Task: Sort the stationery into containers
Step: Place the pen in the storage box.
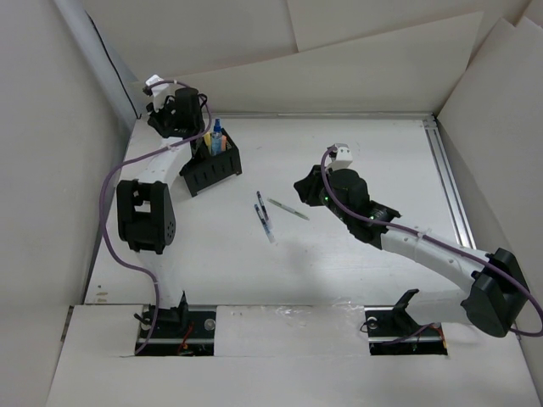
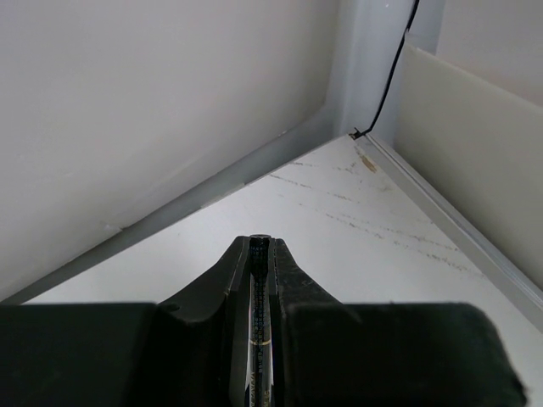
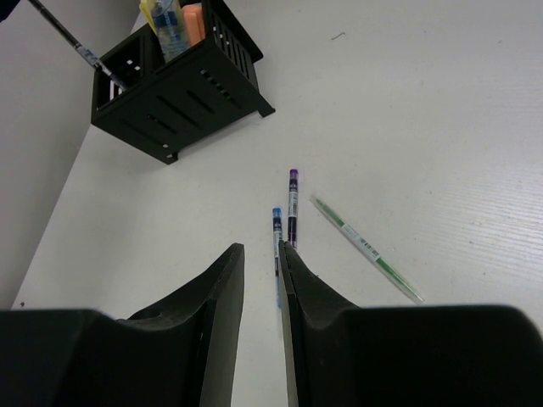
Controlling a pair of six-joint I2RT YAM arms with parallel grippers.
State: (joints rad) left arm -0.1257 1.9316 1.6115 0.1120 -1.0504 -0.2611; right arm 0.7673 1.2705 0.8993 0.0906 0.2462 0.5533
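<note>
The black perforated organiser box stands at the far left and shows in the right wrist view. It holds a blue-capped clear tube, an orange marker and a yellowish stick. My left gripper is behind the box, shut on a dark pen. That pen slants down into the box's end compartment. My right gripper is open above the table. A blue-capped pen, a purple pen and a green pen lie just beyond its fingertips.
White walls close in the table on the left, back and right. A metal rail runs along the right edge. A black cable hangs in the far left corner, near the left gripper.
</note>
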